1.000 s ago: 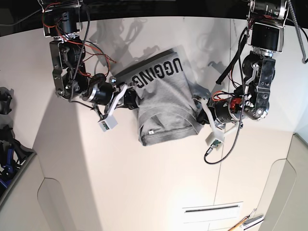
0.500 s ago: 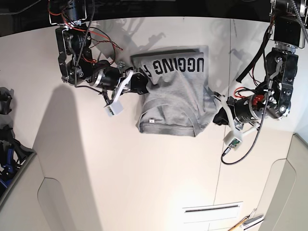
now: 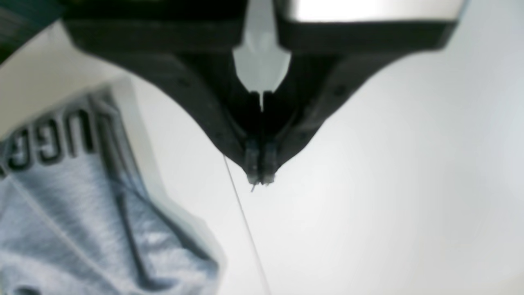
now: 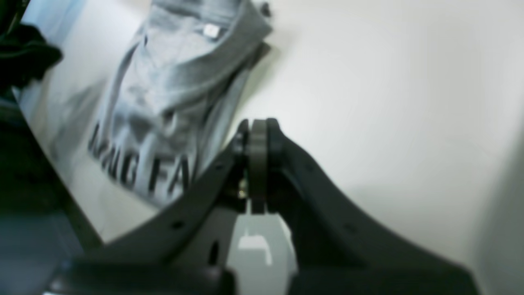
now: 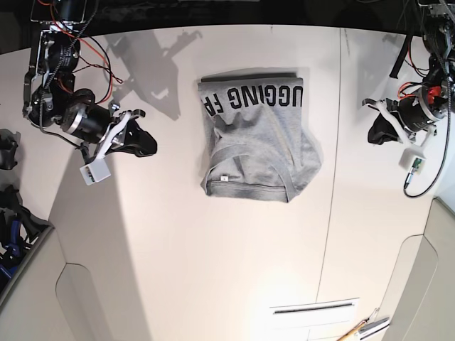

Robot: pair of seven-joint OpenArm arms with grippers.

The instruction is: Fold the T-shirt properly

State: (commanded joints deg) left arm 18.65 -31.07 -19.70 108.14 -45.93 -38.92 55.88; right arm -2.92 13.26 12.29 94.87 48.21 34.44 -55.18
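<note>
The heather-grey T-shirt (image 5: 256, 138) lies folded into a compact rectangle on the white table, black lettering along its far edge, ribbed neck and small white tag at its near edge. My left gripper (image 5: 375, 133) is at the right of the base view, well away from the shirt, shut and empty. In the left wrist view its fingertips (image 3: 260, 178) are pressed together over bare table, with the shirt (image 3: 61, 205) at lower left. My right gripper (image 5: 148, 146) is at the left, apart from the shirt, shut and empty. In the right wrist view it (image 4: 256, 127) is closed, with the shirt (image 4: 163, 98) beyond it.
A seam (image 5: 335, 177) runs down the table right of the shirt. Dark objects (image 5: 8, 213) sit off the left edge. A slot (image 5: 313, 307) and hand tools (image 5: 362, 328) are at the bottom right. The table's near edges curve in at both sides.
Both grippers have let go of the shirt and drawn outward to the sides. The shirt has settled flat and squared up, lettering edge now level.
</note>
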